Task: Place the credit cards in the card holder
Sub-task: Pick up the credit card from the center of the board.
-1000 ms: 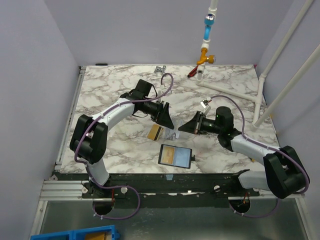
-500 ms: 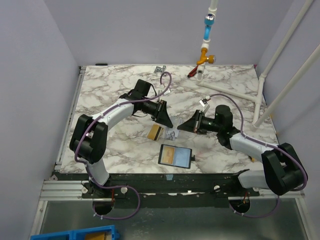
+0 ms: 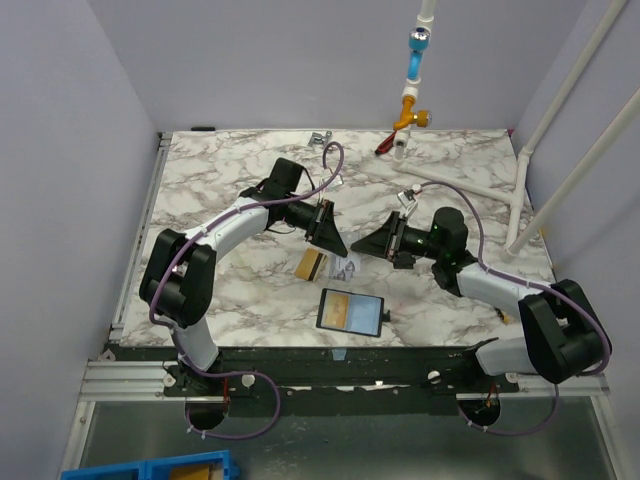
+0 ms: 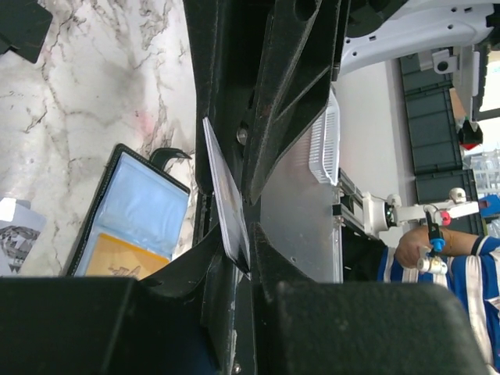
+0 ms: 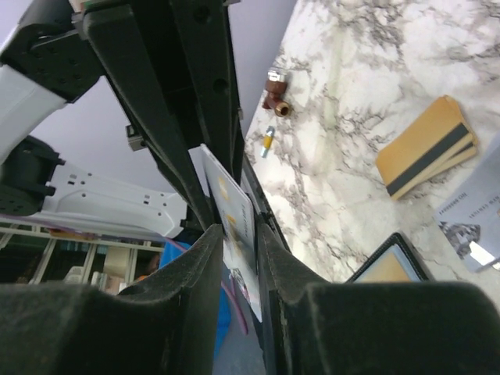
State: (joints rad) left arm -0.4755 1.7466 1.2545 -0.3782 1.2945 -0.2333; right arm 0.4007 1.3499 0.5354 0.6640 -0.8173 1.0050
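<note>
- The left pincer and right pincer meet tip to tip over the middle of the counter, above the things lying there.
- The left pincer is almost closed and nips the pale card by one end. The card stands on edge, off the counter.
- The right pincer's fingers stand on either side of the same card with only a narrow gap. I cannot tell whether they press it.
- The gold card, with a dark stripe along one edge, lies flat just under the left pincer. A second tan edge shows beneath it.
- A printed slip lies just beside the gold card, on its right.
- The card holder lies open and flat near the counter's near edge, apart from the gold card and the slip. Its bluish lining faces up, with tan showing in one pocket.
- Bare marble runs along the left side.
- A white pipe frame crosses the far right corner, behind the right arm.
</note>
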